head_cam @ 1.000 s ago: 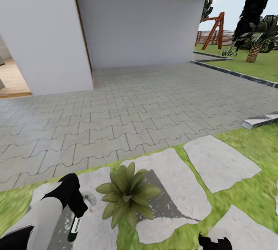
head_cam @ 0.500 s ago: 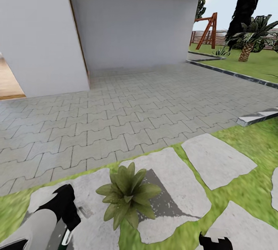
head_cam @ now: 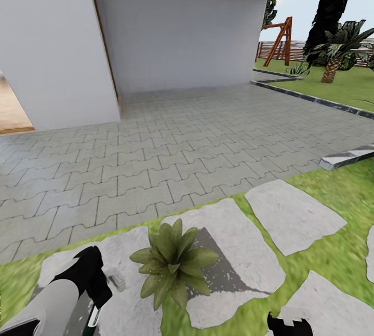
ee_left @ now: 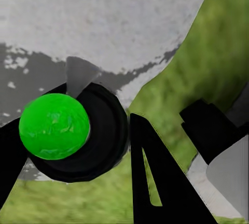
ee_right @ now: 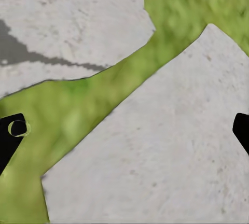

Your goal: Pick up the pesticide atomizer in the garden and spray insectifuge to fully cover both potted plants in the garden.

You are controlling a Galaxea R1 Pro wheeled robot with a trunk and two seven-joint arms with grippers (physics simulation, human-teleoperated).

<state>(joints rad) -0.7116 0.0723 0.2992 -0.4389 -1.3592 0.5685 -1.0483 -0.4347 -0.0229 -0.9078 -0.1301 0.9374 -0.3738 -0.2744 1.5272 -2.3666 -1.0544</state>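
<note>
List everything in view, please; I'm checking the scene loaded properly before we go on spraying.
potted plant: one, green rosette, on a stepping stone near the left arm.
stepping stones: several, pale grey, set in the lawn.
lawn: green, around the stones.
paving: grey interlocking blocks, beyond the stones.
walls: pale grey, behind the paving.
palm: one, scaly brown trunk, far right.
dark trees: tall, far right.
swing frame: one, red-brown wood, by the fence.
fence: brown slats, far right.
atomizer: one, black with bright green round part, in the left gripper.
left gripper: black, lower left.
right gripper: black, bottom edge, fingers apart over stone and grass.
</note>
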